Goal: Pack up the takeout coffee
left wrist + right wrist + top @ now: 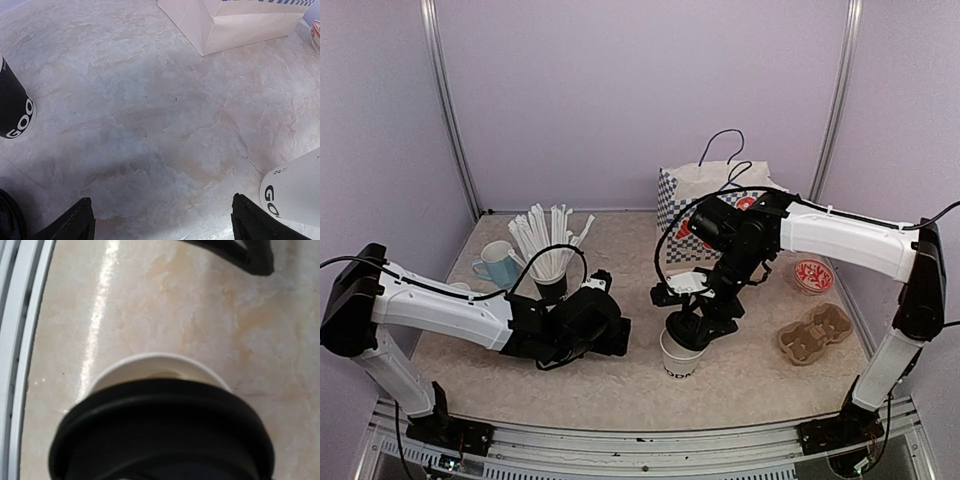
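Note:
One white paper cup [678,360] with black lettering stands open-topped near the table's front centre. My right gripper [696,322] hangs straight above it, shut on a round black lid [692,330]. In the right wrist view the lid [160,435] fills the lower frame and hides the fingers, and the cup's rim [150,365] shows just beyond it. My left gripper [618,335] rests low to the left of the cup, open and empty. In the left wrist view its fingertips [82,220] stand wide apart and the cup [295,192] is at the lower right.
A black cup of white straws [548,255] and a light-blue mug [498,262] stand at the back left. A checked paper bag [705,195] is at the back centre. A red-patterned round thing [812,275] and a cardboard cup carrier [813,333] lie at the right.

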Robot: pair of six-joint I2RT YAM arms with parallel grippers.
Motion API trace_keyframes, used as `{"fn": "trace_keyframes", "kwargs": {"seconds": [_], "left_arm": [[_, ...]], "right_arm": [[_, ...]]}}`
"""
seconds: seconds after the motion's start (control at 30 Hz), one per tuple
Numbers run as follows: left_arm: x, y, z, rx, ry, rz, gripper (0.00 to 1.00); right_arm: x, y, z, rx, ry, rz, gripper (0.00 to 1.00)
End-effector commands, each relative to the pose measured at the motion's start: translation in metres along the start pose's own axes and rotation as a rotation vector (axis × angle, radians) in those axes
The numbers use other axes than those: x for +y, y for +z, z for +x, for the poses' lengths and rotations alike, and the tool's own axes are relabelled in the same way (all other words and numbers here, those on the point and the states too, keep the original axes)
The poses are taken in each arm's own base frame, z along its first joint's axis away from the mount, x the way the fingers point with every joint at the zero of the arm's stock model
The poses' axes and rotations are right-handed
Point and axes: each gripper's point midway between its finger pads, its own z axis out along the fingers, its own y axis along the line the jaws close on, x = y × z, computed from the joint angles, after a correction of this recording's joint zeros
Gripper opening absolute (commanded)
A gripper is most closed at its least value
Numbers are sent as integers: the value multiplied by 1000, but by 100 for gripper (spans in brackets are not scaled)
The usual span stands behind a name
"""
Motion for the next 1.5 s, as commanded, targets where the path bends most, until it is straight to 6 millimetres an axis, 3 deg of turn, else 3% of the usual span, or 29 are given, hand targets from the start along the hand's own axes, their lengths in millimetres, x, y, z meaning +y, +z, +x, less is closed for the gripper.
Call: {"fn": "trace_keyframes", "kwargs": {"seconds": [0.0, 0.47, 0.6, 0.67, 0.8, 0.93, 1.07, 1.3, 1.47], "left_arm": [[3, -7, -9, -33, -54, 24, 92], [6, -9, -10, -34, -59, 24, 91], [7, -6, -7, -26, -67, 22, 91], [9, -6, -7, -23, -74, 22, 91], [9, -8, -9, -24, -84, 32, 91], [3, -16, -18, -31, -95, 69, 91], [-13, -30, -30, -33, -86, 157, 89], [-68, -56, -44, -3, -50, 447, 85], [-100, -59, -41, 55, -41, 580, 84]], "right_arm": [[7, 2, -2, 34, -4, -30, 78], [9, 14, -4, 75, 0, -47, 78], [11, 15, -4, 86, -4, -48, 83], [11, 15, -5, 88, -5, -48, 90], [8, 9, -11, 73, -2, -28, 96], [3, -10, -18, 55, -3, 40, 99], [0, -27, -18, 8, 11, 95, 99], [-18, -53, -5, -220, 212, 118, 92], [-1, -46, 5, -336, 261, 63, 93]]}}
